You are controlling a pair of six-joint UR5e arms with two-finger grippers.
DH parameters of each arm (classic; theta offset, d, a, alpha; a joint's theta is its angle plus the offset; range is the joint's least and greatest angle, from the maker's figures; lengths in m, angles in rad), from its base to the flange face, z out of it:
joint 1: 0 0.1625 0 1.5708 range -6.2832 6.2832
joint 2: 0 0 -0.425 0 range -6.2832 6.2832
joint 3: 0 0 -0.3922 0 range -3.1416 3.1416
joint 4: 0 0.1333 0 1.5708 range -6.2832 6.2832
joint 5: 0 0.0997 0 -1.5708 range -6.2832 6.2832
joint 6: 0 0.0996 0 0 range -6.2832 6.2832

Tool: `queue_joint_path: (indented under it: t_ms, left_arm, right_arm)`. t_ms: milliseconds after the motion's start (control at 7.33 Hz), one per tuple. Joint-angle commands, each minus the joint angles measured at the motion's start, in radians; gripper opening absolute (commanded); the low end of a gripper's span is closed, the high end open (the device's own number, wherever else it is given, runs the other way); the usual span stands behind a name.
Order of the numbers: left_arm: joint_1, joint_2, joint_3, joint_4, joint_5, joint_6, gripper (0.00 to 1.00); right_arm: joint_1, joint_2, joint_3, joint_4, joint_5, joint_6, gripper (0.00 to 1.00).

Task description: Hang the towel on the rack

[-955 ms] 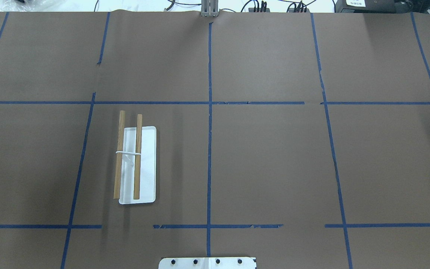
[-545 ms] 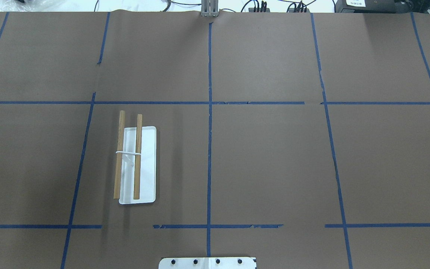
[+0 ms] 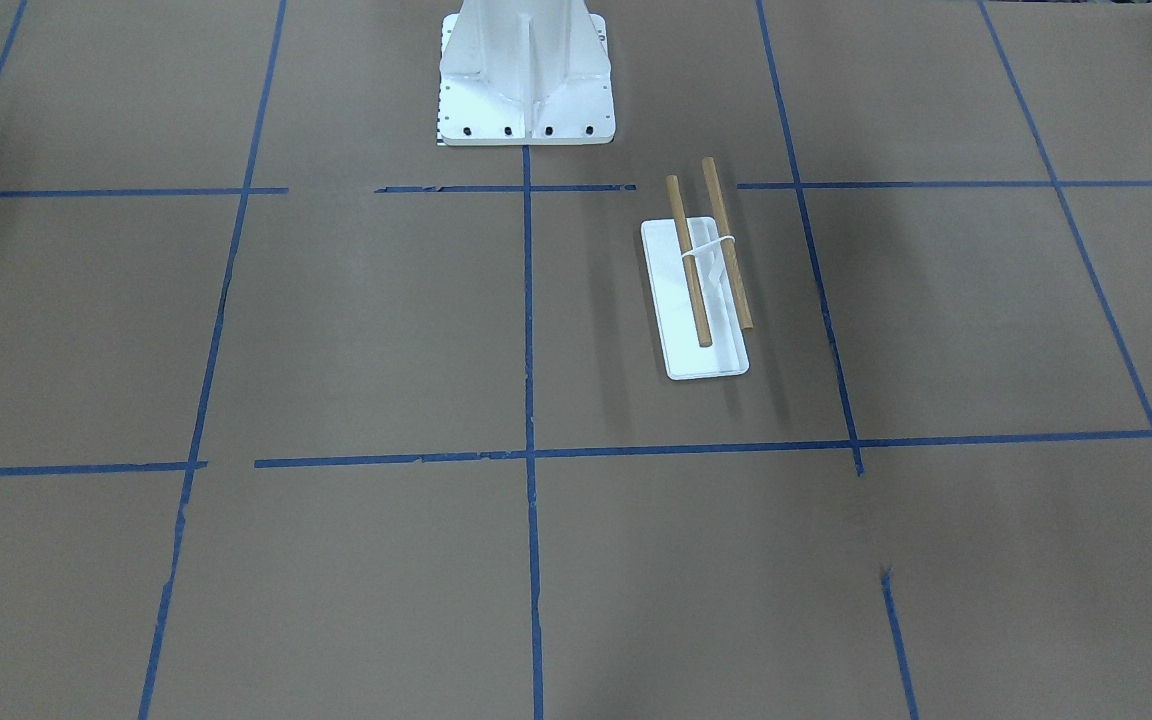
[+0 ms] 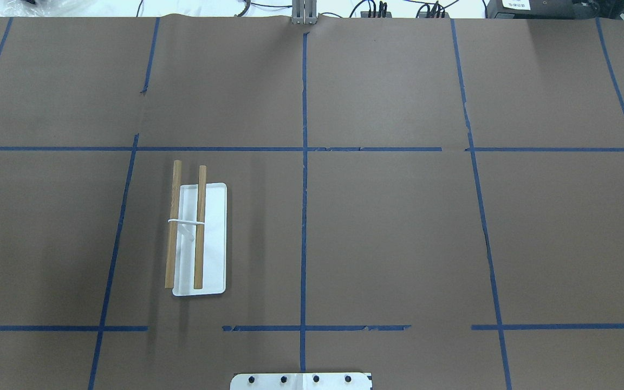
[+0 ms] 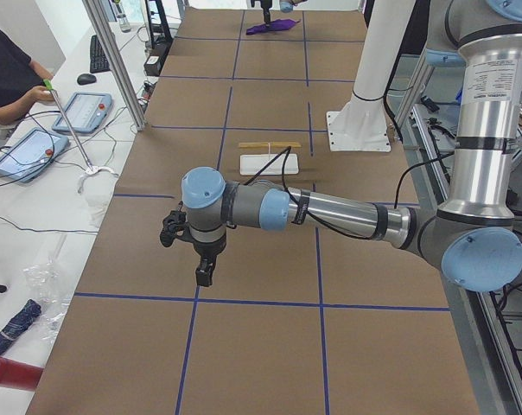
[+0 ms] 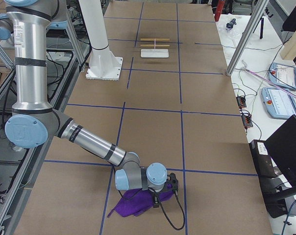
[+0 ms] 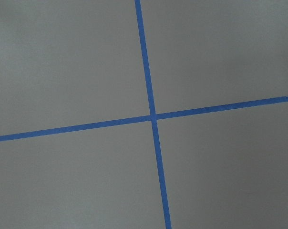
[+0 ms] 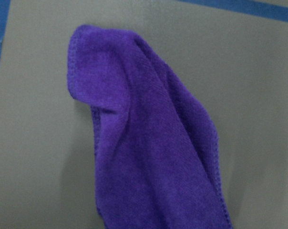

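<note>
The rack (image 4: pixel 214 244) has a flat white base and two wooden dowels. It stands on the robot's left half of the table and also shows in the front view (image 3: pixel 701 355), the left view (image 5: pixel 270 162) and the right view (image 6: pixel 154 53). The purple towel (image 8: pixel 153 157) (image 6: pixel 133 205) lies crumpled on the table at the robot's far right end. My right gripper (image 6: pixel 158 199) points down onto the towel; I cannot tell if it is open or shut. My left gripper (image 5: pixel 205 275) hangs above bare table far from the rack; I cannot tell its state.
The white robot pedestal (image 3: pixel 526 70) stands at the table's near middle edge. Blue tape lines (image 4: pixel 304 162) mark a grid on the brown table cover. An operator (image 5: pixel 6 78) and control tablets (image 5: pixel 79 112) are beside the table.
</note>
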Motion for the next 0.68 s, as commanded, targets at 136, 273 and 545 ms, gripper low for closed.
queue_joint_path:
  t_ms: [136,273,545]
  left_arm:
    - [0.001,0.000,-0.001,0.000,0.000,0.001,1.00]
    - [0.001,0.000,-0.001,0.000,0.000,0.000,1.00]
    - [0.000,-0.001,-0.006,0.000,0.000,0.000,1.00]
  right_arm:
    - [-0.011,-0.002,-0.010,0.000,-0.003,-0.017,0.20]
    - [-0.011,-0.001,-0.010,0.000,-0.003,-0.043,0.00]
    - [-0.010,0.004,0.003,0.000,0.002,-0.041,0.00]
